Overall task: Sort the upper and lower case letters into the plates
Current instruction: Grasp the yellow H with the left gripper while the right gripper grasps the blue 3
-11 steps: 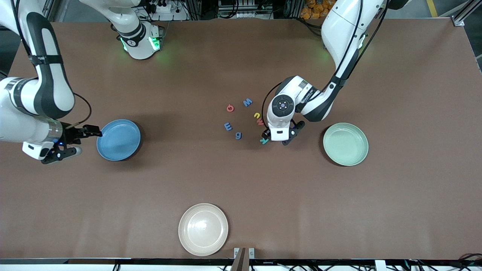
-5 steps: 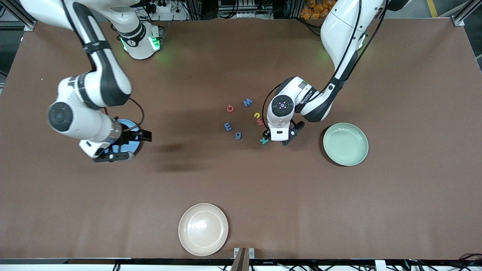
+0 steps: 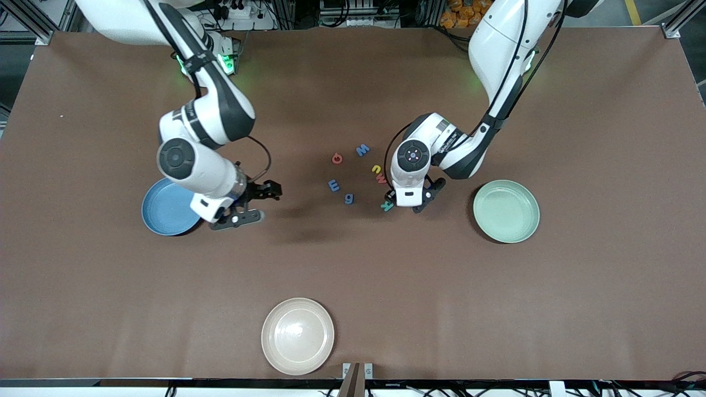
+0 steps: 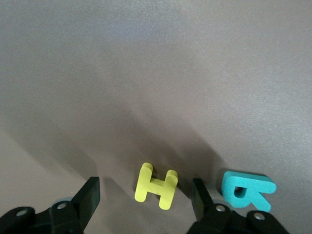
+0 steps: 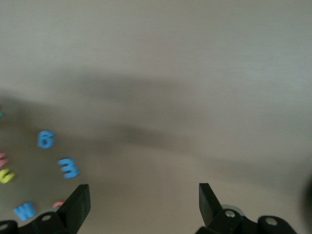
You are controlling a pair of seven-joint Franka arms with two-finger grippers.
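Note:
Small letters lie mid-table: a red one point(image 3: 337, 159), blue M point(image 3: 362, 149), a yellow one point(image 3: 376, 169), another red one point(image 3: 380, 177), blue E point(image 3: 333, 184), blue g point(image 3: 349, 198) and a teal one point(image 3: 387, 206). My left gripper point(image 3: 407, 205) is open, low over the table beside the teal letter. In the left wrist view its gripper point(image 4: 146, 189) straddles a yellow H point(image 4: 156, 185) without touching it, and the teal letter point(image 4: 246, 190) lies just outside one finger. My right gripper point(image 3: 259, 203) is open and empty over bare table between the blue plate point(image 3: 165, 212) and the letters. The mint green plate point(image 3: 506, 211) is empty.
A beige plate point(image 3: 298, 336) sits near the table's front edge. The right wrist view shows its open gripper point(image 5: 142, 197) over bare table, with blue letters point(image 5: 45, 139) off to one side.
My right arm has swung from the table's end, over the blue plate, toward the letters. My left gripper has stayed low over the yellow H.

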